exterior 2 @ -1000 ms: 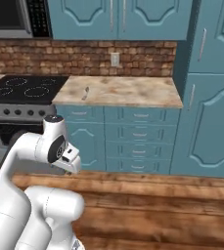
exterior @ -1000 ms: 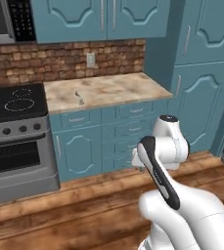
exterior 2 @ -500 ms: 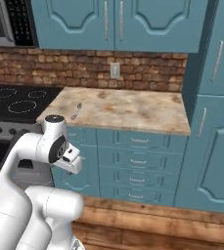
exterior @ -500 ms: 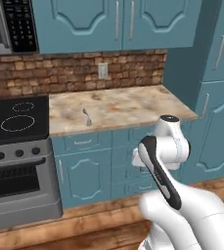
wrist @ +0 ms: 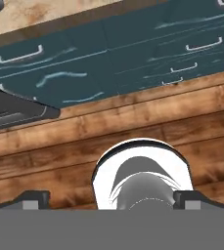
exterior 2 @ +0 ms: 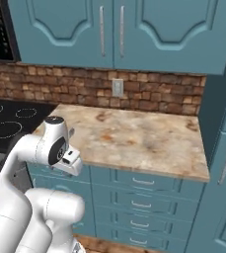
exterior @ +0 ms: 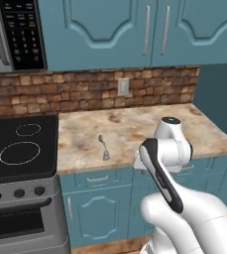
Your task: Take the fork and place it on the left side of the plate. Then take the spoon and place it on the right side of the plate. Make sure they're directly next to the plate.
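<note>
A small all-silver spoon (exterior: 104,148) lies on the beige stone counter (exterior: 135,131), close to its front edge and near the stove. My arm is folded in front of the counter, with the hand (exterior 2: 71,161) hanging above counter height and pointing down. In the hand view my gripper (wrist: 112,200) is open with nothing between its fingertips (wrist: 33,198), and it looks at the wooden floor (wrist: 133,122) and the blue drawer fronts (wrist: 133,44). The fork and the plate are out of view.
A black stove (exterior: 21,149) with its oven door adjoins the counter on the left, under a microwave (exterior: 11,34). Blue upper cabinets (exterior 2: 109,29) hang above a brick backsplash with an outlet (exterior: 123,87). A tall blue cabinet (exterior 2: 225,148) bounds the counter on the right.
The base has driven closer to the counter, so the whole scene has grown and shifted in both base views. The arm keeps its folded pose and the gripper stays open.
</note>
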Available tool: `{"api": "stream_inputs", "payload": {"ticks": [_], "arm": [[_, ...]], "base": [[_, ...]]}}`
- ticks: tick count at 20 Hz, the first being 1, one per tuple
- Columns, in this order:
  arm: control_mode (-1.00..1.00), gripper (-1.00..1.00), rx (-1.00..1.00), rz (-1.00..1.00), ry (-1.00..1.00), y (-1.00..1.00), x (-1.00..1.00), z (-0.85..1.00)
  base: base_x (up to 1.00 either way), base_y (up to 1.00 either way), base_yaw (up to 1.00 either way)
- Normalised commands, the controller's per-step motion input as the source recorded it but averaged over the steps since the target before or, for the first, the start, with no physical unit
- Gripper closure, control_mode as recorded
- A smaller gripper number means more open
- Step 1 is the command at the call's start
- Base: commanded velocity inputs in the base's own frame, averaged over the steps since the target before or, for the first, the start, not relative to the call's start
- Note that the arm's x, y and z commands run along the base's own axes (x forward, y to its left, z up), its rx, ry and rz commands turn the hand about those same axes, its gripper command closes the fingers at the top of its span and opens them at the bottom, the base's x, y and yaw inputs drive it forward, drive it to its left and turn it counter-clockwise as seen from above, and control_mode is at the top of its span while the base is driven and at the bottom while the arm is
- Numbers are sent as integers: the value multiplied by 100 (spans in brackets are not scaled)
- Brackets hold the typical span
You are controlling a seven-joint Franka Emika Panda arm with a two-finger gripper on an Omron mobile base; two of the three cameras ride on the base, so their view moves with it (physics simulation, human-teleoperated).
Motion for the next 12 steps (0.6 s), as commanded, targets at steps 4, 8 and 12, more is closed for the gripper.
{"api": "stream_inputs", "payload": {"ticks": [4,8,12], "arm": [[100,-100,0,0,0,0,0,0],[100,-100,0,0,0,0,0,0],[100,-100,0,0,0,0,0,0]], "base": [[97,-13,6],[61,-12,1],[0,-4,0]]}}
